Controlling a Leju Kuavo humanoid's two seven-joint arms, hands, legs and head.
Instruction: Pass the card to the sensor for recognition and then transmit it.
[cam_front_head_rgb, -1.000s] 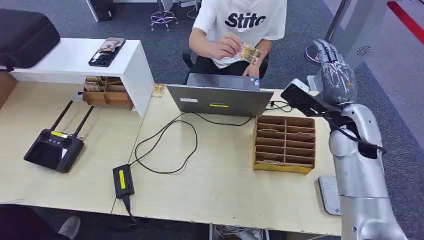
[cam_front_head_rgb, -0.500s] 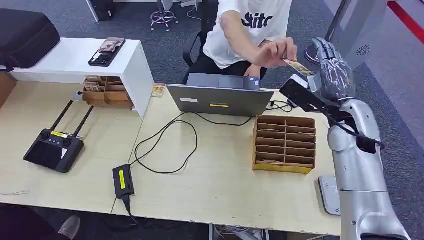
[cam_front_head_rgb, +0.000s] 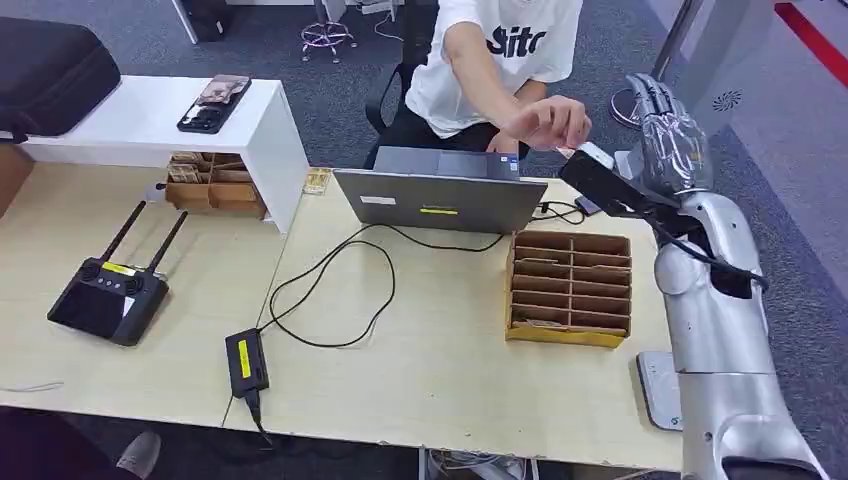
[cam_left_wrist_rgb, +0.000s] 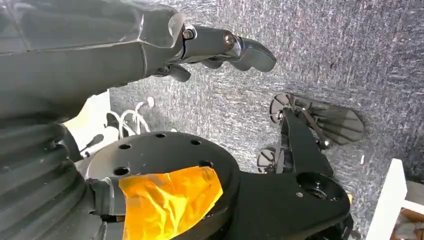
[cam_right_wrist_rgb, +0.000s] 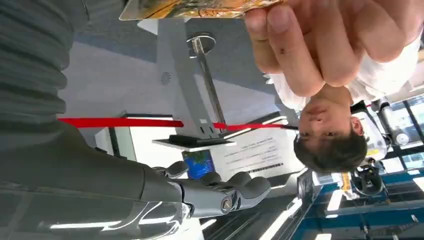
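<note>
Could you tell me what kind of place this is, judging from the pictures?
Probably an office or a robot test lab. A light wooden desk carries a laptop with trailing cables and a remote controller, a person sits behind it on an office chair, and grey carpet covers the floor.
</note>
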